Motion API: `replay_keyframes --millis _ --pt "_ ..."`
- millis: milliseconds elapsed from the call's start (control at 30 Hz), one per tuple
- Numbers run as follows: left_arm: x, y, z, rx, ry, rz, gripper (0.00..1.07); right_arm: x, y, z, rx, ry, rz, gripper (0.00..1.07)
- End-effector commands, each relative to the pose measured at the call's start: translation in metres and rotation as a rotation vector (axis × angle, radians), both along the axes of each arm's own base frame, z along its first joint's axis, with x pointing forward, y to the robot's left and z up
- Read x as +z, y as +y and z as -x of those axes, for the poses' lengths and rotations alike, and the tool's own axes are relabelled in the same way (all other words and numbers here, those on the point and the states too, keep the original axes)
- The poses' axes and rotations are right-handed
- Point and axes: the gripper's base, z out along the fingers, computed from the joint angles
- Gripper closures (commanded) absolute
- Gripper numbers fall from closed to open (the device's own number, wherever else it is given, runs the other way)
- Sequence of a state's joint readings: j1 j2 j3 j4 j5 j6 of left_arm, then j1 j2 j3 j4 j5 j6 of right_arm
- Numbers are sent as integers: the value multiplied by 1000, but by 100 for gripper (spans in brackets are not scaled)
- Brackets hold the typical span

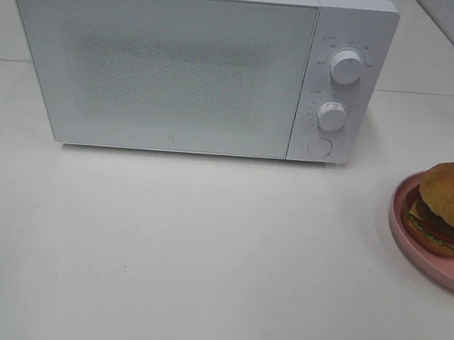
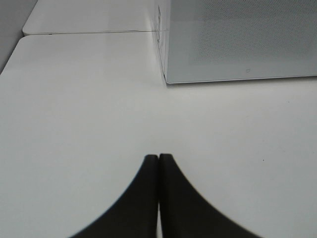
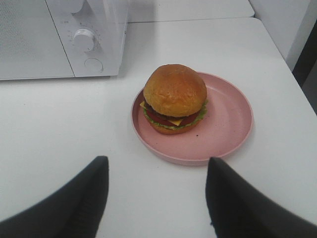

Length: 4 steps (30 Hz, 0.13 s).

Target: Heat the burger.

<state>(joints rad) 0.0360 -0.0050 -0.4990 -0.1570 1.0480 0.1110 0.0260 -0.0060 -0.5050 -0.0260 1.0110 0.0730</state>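
The burger point(image 1: 449, 208), with a golden-brown bun, dark patty, tomato, cheese and lettuce, sits on a pink plate point(image 1: 404, 225) at the right edge of the table. It also shows in the right wrist view point(image 3: 174, 98) on the plate point(image 3: 228, 124). The white microwave point(image 1: 189, 64) stands at the back with its door shut. My right gripper point(image 3: 156, 168) is open and empty, a short way from the plate, facing the burger. My left gripper point(image 2: 158, 157) is shut and empty over bare table, near the microwave's left corner point(image 2: 237, 39). Neither arm shows in the high view.
The microwave has two knobs point(image 1: 347, 67) and a round button point(image 1: 319, 146) on its right panel. The white table point(image 1: 202, 257) stretches in front of it. A seam between two table tops runs behind the microwave.
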Motion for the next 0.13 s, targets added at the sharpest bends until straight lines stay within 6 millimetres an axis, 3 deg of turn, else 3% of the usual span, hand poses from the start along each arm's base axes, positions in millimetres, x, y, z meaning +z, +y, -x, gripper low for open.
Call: replay_keyframes --millis 33,133 --pt "0 0 3 3 -32 7 107 0 0 3 5 -31 5 50" --pt "0 0 3 3 -32 7 107 0 0 3 5 -31 5 50"
